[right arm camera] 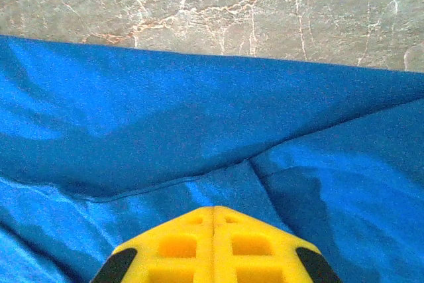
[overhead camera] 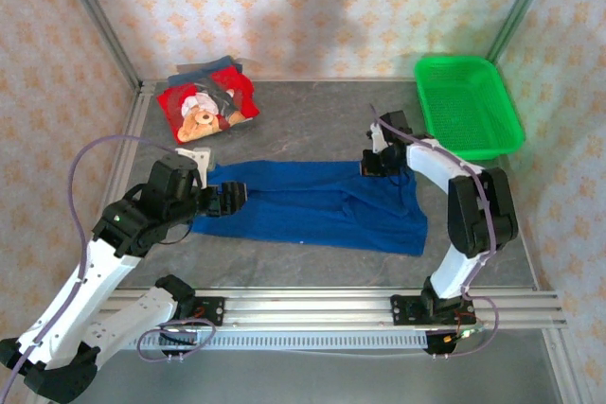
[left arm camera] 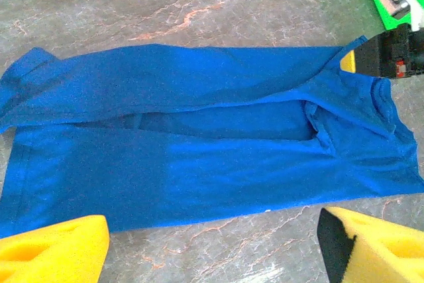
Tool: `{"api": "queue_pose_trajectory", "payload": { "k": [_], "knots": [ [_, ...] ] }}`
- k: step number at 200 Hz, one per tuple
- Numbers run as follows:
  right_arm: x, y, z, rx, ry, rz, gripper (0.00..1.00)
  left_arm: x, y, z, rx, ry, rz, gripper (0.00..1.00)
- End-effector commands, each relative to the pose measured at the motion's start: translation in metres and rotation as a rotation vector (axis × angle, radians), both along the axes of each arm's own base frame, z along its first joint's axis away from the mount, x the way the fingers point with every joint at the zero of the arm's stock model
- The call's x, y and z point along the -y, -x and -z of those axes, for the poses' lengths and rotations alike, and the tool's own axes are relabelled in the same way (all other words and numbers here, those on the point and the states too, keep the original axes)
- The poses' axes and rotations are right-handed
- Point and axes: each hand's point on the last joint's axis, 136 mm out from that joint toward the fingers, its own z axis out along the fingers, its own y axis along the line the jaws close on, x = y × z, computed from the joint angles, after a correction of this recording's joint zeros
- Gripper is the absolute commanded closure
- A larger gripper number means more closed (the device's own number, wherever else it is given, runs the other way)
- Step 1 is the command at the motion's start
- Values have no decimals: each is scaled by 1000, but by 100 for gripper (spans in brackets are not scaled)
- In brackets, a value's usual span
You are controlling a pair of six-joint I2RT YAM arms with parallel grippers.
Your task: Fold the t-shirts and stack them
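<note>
Right gripper (right arm camera: 213, 211) fingers pressing together, tips sitting on blue t-shirt (overhead camera: 312, 205) lying flat mid-frame. Left gripper (overhead camera: 235, 198) hanging wide open over its left end. Red teddy-bear t-shirt (overhead camera: 204, 111) sitting upper left.

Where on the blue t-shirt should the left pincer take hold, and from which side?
Take the blue t-shirt at its far-left corner, coming in low from the left end. It lies flat, so only an edge gives purchase. The open left pincer is beside that end, and the shut right pincer sits at the far-right corner, so the grips would likely match.
</note>
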Motion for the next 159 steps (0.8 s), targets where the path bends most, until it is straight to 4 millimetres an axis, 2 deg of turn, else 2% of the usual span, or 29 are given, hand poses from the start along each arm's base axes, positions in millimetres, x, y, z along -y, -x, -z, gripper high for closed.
{"api": "queue_pose_trajectory", "payload": {
  "k": [1,7,28,38,48,79,108,159],
  "knots": [
    [3,5,-10,21,5,15,100,-8,2,4,2,-17,-37,17],
    [7,5,-7,17,30,30,95,-8,2,5,2,-15,-39,17],
    [21,5,9,-25,122,46,63,-8,1,6,4,-14,-42,17],
    [25,3,17,-49,160,33,56,-9,1,5,7,-14,-45,16],
    [25,0,22,-52,172,23,52,-9,1,4,9,-13,-46,17],
    [24,-10,35,-74,201,-19,52,-7,3,-4,21,-3,-32,16],
    [19,-18,39,-82,196,-43,55,-9,5,-8,28,-12,-29,16],
    [10,-13,40,-90,146,-64,73,-15,5,-9,32,-43,-44,16]
  ]
}}
